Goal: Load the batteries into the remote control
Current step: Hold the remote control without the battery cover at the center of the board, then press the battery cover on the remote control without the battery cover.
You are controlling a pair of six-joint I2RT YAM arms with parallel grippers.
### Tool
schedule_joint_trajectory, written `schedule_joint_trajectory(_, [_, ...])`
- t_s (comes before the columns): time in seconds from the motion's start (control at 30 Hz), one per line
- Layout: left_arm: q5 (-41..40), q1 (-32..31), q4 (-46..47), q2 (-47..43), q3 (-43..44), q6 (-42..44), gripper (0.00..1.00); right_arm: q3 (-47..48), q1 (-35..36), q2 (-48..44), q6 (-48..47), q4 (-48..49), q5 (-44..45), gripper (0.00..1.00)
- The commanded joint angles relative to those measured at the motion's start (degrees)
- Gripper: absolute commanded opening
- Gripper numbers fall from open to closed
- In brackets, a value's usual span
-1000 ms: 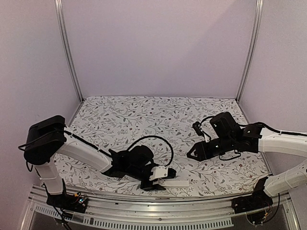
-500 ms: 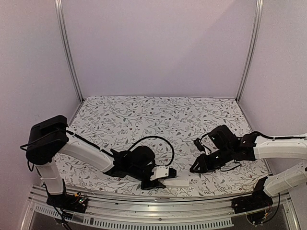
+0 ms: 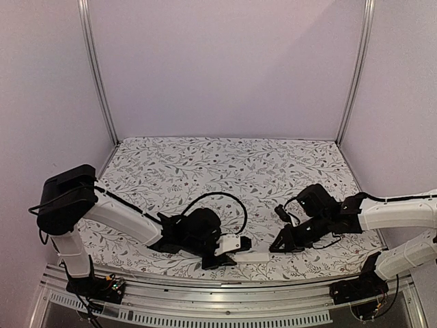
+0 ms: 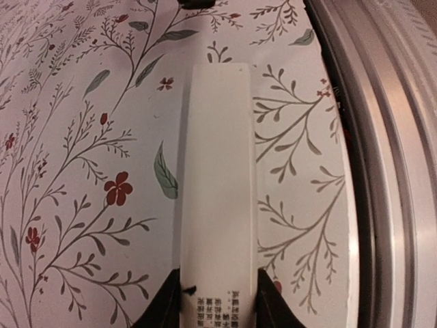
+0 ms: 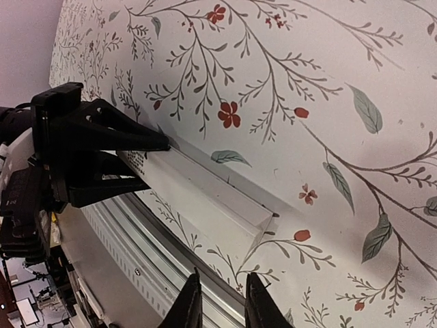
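Note:
The remote control (image 3: 252,257) is a slim white bar lying on the floral cloth beside the near rail. My left gripper (image 3: 231,254) is shut on its left end. In the left wrist view the remote control (image 4: 218,171) runs away from me, with a black finger pressed to each side and the left gripper (image 4: 218,301) around its printed end. My right gripper (image 3: 275,247) hovers just off the bar's right end. In the right wrist view the right gripper (image 5: 220,290) shows a narrow empty gap, short of the remote control (image 5: 205,198). The batteries show in no view.
An aluminium rail (image 3: 218,287) runs along the near table edge, close beside the remote, and shows as the rail (image 4: 389,171) and the rail (image 5: 136,253) in the wrist views. The left gripper's black fingers (image 5: 130,140) face my right gripper. The floral cloth (image 3: 225,171) stretches to the back wall.
My right gripper came down and forward to the remote's right end while its jaws narrowed. The left jaws closed onto the remote, which stayed in place.

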Motion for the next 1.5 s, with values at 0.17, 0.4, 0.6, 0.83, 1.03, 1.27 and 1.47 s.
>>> schedule_joint_trajectory(0.17, [-3.06, -0.45, 2.79, 1.47, -0.28, -3.24, 0.26, 0.61, -0.21, 4.36, 1.18, -2.35, 1.73, 0.13])
schedule_joint_trajectory(0.4, [-3.48, -0.57, 3.00, 1.47, -0.37, -3.71, 0.26, 4.56, -0.03, 6.46, 1.26, -12.85, 13.44, 0.00])
schedule_joint_trajectory(0.6, [-3.77, -0.57, 3.77, 1.47, -0.65, -4.21, 0.26, 6.84, 1.21, 7.89, 2.78, -14.06, 16.42, 0.00])
schedule_joint_trajectory(0.83, [-3.86, -0.54, 4.44, 1.44, -1.03, -4.48, 0.26, 14.07, 7.31, 17.10, 2.62, -13.71, 18.59, 0.00])
schedule_joint_trajectory(1.03, [-3.76, -0.57, 4.60, 2.43, -0.13, -4.61, 0.26, 22.90, 10.64, 24.10, 1.20, -14.11, 17.69, 0.00])
schedule_joint_trajectory(1.27, [-3.91, -0.58, 6.28, 1.57, -1.73, -4.99, 0.28, 15.86, 6.96, 20.78, 1.23, -13.69, 17.37, 0.00])
schedule_joint_trajectory(1.47, [-3.58, -0.58, 4.05, 1.13, -1.14, -3.56, 0.43, 14.64, 4.36, 17.41, -0.51, -16.90, 20.54, 0.00])
